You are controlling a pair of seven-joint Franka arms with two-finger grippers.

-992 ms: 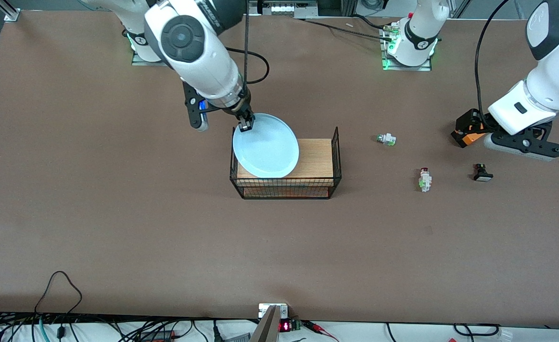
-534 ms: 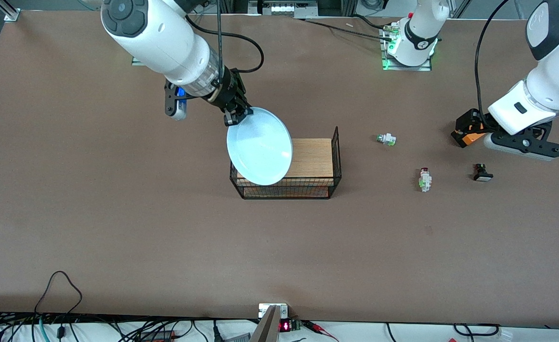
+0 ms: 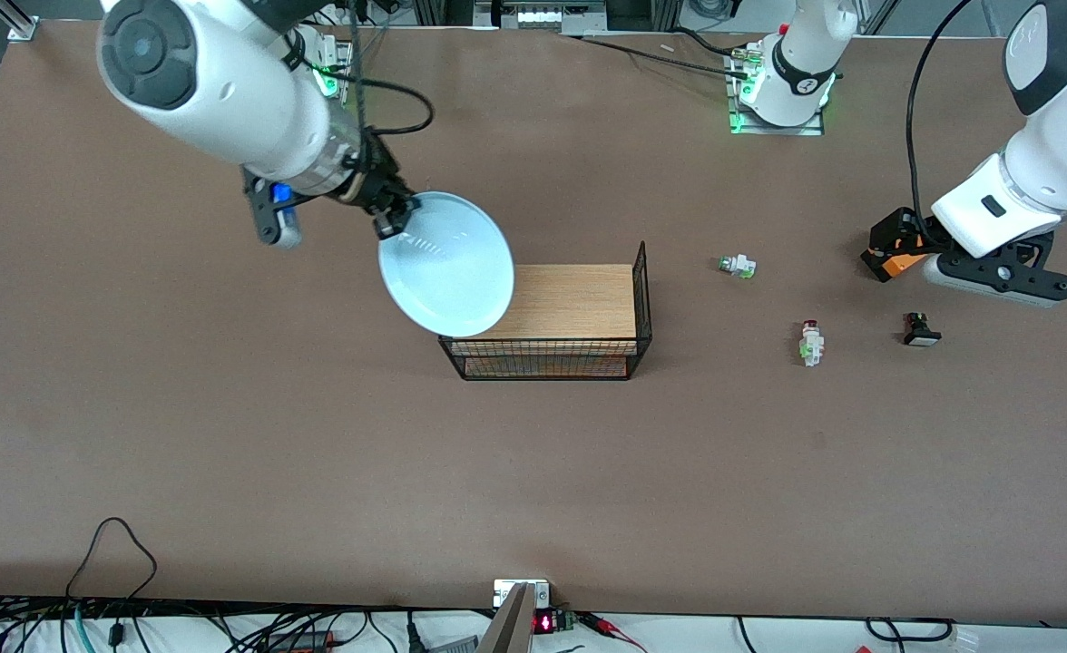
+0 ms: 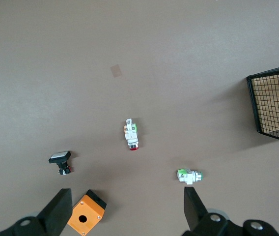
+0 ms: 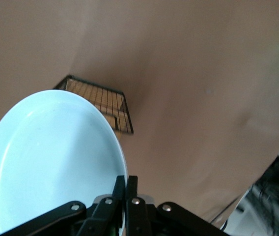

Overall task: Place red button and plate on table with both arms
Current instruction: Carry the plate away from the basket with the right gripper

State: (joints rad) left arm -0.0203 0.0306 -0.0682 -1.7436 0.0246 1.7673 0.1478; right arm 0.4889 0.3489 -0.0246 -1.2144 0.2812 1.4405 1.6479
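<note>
My right gripper (image 3: 396,218) is shut on the rim of the pale blue plate (image 3: 447,264) and holds it tilted in the air, over the table and the rack's end toward the right arm. In the right wrist view the plate (image 5: 46,162) fills the frame by the gripper (image 5: 125,184). The red button (image 3: 809,342) lies on the brown table (image 3: 225,408), also in the left wrist view (image 4: 131,134). My left gripper (image 4: 125,206) is open and empty above an orange box, toward the left arm's end of the table.
A black wire rack (image 3: 547,313) with a wood top stands mid-table. A white part with a green cap (image 3: 737,266), a black part with a white cap (image 3: 921,330) and an orange box (image 3: 896,254) lie near the red button. Cables run along the front edge.
My right arm has lifted the plate off the rack top and carried it toward the right arm's end, tilting it. The left arm has not moved.
</note>
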